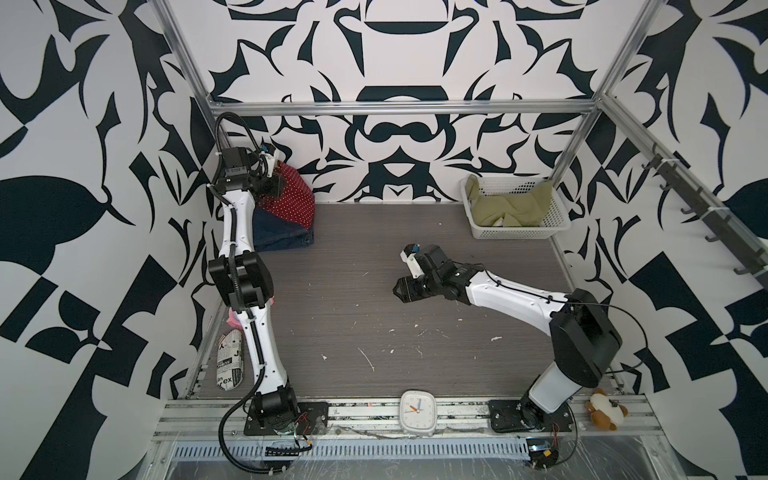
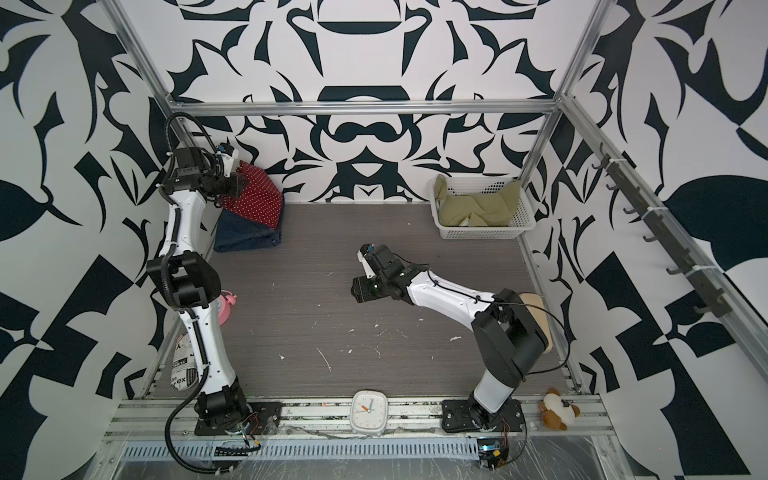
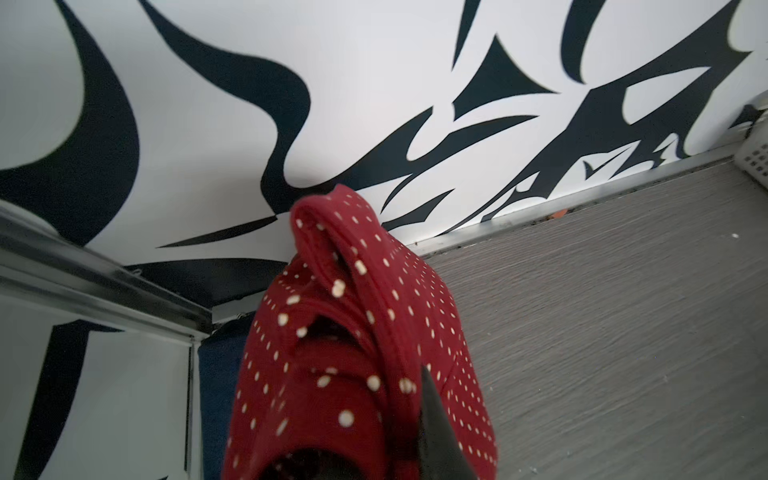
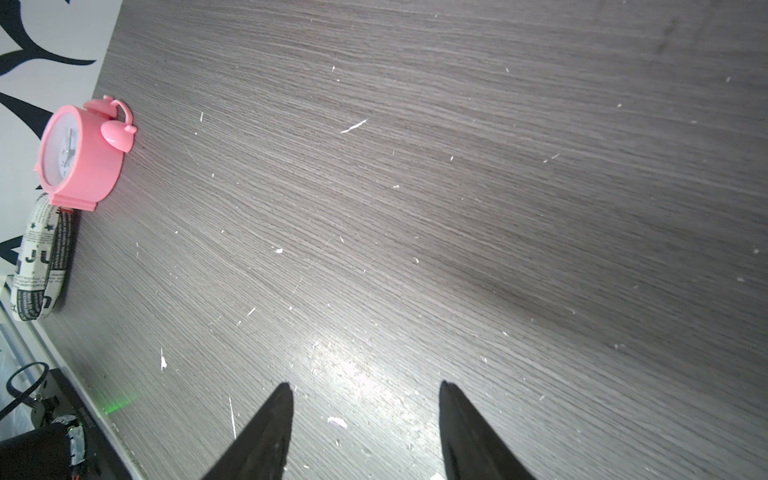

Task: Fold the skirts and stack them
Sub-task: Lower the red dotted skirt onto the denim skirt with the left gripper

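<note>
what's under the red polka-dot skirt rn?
The folded dark blue denim skirt lies beneath the red polka-dot skirt, which the left gripper grips. The denim's far part is covered.

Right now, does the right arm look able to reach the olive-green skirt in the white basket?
Probably yes. The right end effector is open and empty, and the olive-green skirt lies uncovered in the open-topped basket on its side, with bare table between.
</note>
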`<action>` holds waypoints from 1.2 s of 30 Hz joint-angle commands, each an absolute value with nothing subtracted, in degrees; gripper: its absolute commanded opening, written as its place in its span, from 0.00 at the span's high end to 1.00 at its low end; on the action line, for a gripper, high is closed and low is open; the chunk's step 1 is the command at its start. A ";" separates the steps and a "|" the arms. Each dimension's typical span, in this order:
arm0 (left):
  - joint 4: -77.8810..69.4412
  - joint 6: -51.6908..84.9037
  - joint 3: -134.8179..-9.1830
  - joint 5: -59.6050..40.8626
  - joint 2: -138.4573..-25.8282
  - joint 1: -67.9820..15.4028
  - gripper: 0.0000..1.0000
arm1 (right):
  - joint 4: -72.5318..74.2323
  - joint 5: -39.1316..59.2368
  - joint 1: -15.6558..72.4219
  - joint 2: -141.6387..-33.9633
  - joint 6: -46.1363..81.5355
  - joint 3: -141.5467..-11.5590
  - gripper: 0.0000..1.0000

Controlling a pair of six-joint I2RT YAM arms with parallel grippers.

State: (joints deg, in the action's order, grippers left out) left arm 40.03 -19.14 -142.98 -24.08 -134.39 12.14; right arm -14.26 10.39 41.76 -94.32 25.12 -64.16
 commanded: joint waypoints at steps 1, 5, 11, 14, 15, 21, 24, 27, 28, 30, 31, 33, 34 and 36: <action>43.70 -18.11 -144.82 -28.97 -131.85 11.83 1.00 | -12.83 9.17 42.19 -90.69 25.05 -63.46 0.40; 42.78 -18.62 -142.22 -29.10 -130.90 11.68 1.00 | -12.31 9.01 42.19 -90.25 25.32 -62.88 0.40; 44.53 -17.98 -143.79 -28.21 -134.44 12.55 1.00 | -12.03 9.21 42.52 -91.63 25.75 -64.00 0.40; 45.48 -18.00 -144.73 -28.54 -136.84 13.11 1.00 | -12.56 9.45 42.71 -92.86 25.75 -65.35 0.40; 45.13 -17.45 -144.69 -28.24 -137.55 13.46 1.00 | -12.57 9.55 42.83 -93.13 25.71 -65.62 0.40; 44.79 -18.33 -143.97 -24.83 -140.64 15.02 1.00 | -13.24 9.67 43.07 -93.87 25.62 -66.89 0.41; 44.39 -19.26 -144.20 -22.78 -142.24 15.58 1.00 | -13.74 9.39 43.24 -93.87 25.57 -67.31 0.41; 44.89 -20.49 -145.72 -19.97 -144.39 15.92 1.00 | -14.38 9.18 43.33 -94.04 25.54 -67.83 0.41; 45.20 -21.24 -146.37 -18.88 -145.18 16.00 1.00 | -14.58 9.03 43.41 -94.18 25.55 -68.09 0.41; 45.19 -22.51 -147.19 -16.18 -146.43 16.00 1.00 | -15.06 8.88 43.50 -94.41 25.57 -68.53 0.41; 45.09 -23.00 -147.54 -14.99 -146.97 16.08 1.00 | -15.39 8.81 43.59 -94.56 25.57 -68.80 0.41; 45.18 -24.02 -148.17 -12.95 -148.02 16.11 1.00 | -16.03 8.66 43.59 -95.08 25.41 -69.52 0.41; 45.09 -24.28 -148.88 -11.47 -148.63 16.08 1.00 | -16.17 8.62 43.68 -95.34 25.39 -69.89 0.41; 45.71 -24.67 -150.90 -8.61 -149.71 16.10 1.00 | -16.88 8.72 43.68 -96.10 25.25 -70.85 0.41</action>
